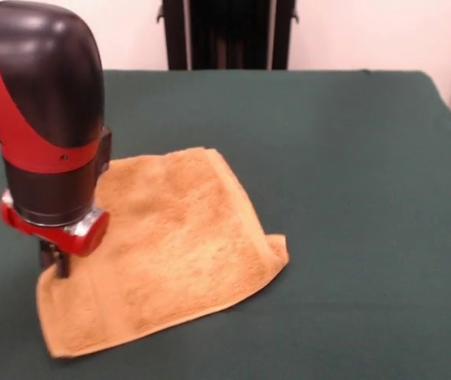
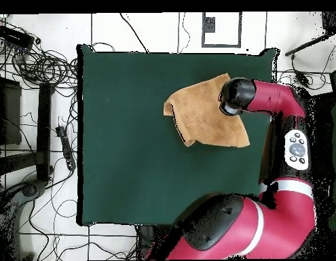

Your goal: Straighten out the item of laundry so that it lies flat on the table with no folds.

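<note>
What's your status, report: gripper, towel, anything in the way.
Gripper down on towel's edge, fingers hidden under the wrist. Towel not flat: one corner folded over. Table around it shows nothing in the way.

The arm's (image 1: 47,119) bulk hides the hand (image 1: 55,260) and the towel's (image 1: 170,245) edge beneath it.

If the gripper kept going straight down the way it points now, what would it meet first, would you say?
The towel. The gripper points straight down over the towel's left part in the front view, near its edge, and looks at or just above the cloth; depth is unclear. The table lies right beneath the towel.
</note>
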